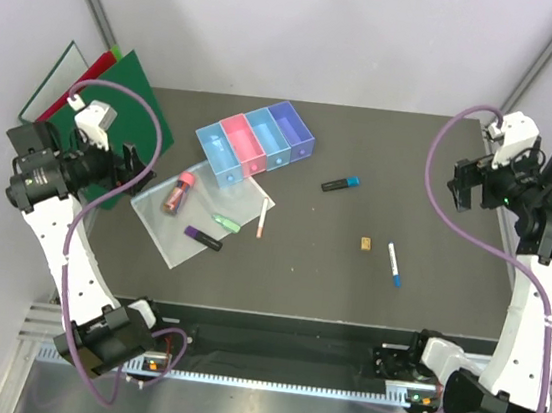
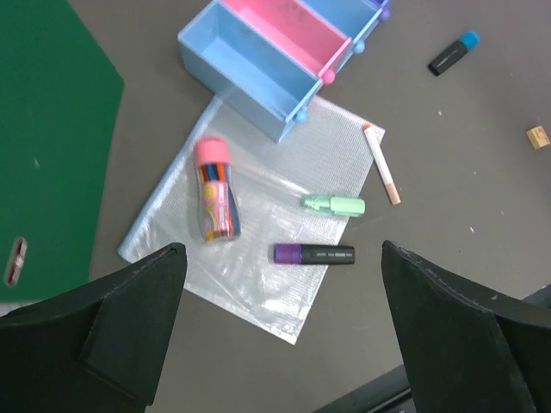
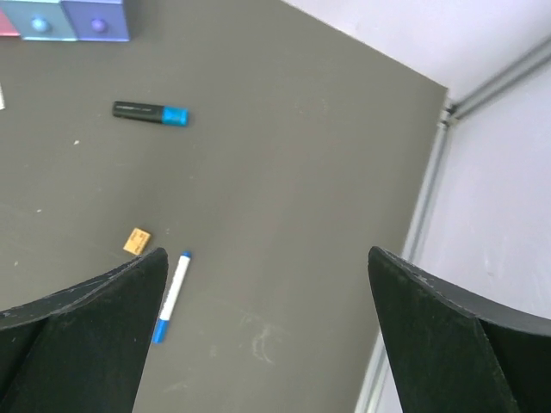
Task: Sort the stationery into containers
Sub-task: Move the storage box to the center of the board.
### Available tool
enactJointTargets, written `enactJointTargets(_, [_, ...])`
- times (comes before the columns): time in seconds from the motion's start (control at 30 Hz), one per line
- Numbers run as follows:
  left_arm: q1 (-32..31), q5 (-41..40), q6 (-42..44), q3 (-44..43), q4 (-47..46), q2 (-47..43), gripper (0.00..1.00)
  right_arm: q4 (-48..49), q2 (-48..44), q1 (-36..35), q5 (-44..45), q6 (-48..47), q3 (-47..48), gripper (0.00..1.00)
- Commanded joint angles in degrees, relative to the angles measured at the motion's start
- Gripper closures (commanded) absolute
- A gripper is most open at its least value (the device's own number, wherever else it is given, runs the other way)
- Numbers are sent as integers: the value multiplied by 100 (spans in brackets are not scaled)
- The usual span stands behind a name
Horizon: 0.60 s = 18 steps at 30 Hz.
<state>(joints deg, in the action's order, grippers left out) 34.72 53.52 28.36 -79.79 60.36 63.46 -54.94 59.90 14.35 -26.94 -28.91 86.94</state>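
The four joined bins, light blue, pink, blue and purple, stand at the back middle, all looking empty. On a clear sleeve lie a pink-capped tube, a green highlighter and a purple-capped black marker. A pink-tipped pen lies at the sleeve's edge. A blue-capped black highlighter, a tan block and a white and blue pen lie to the right. My left gripper is open high up, just left of the sleeve. My right gripper is open high over the table's right side.
A green binder and a red binder lie at the back left beside my left arm. The table's right edge and a metal frame post are close to my right gripper.
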Motion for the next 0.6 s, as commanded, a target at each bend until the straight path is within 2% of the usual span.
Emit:
enactJointTargets(0.0, [-88, -411, -480, 542, -858, -211, 1, 255, 381, -379, -172, 200, 104, 0])
enactJointTargets(0.07, [-376, -770, -629, 789, -1164, -255, 1, 413, 619, -862, 30, 454, 139, 0])
enactJointTargets(0.1, [-535, -981, -734, 859, -1271, -290, 1, 492, 698, -1099, 396, 517, 148, 0])
enactJointTargets(0.13, [-728, -1192, -822, 964, -1377, -308, 1, 588, 838, -1666, 661, 587, 139, 0])
enactJointTargets(0.17, [-1182, -1699, -997, 1009, -1482, -325, 1, 746, 918, -1881, 907, 675, 139, 0])
enactJointTargets(0.27, [-1939, -2300, -1340, 1123, -1843, -317, 1, 932, 1409, -2120, 945, 1087, 480, 0])
enactJointTargets(0.37, [-2232, -2678, -1745, 1115, -2177, -142, 1, 1090, 1954, -2199, 1058, 1291, 832, 0])
enactJointTargets(0.57, [-3032, -3768, -1615, 868, -2230, 491, 3, 1213, 3105, -2788, 1786, 1291, 1737, 0])
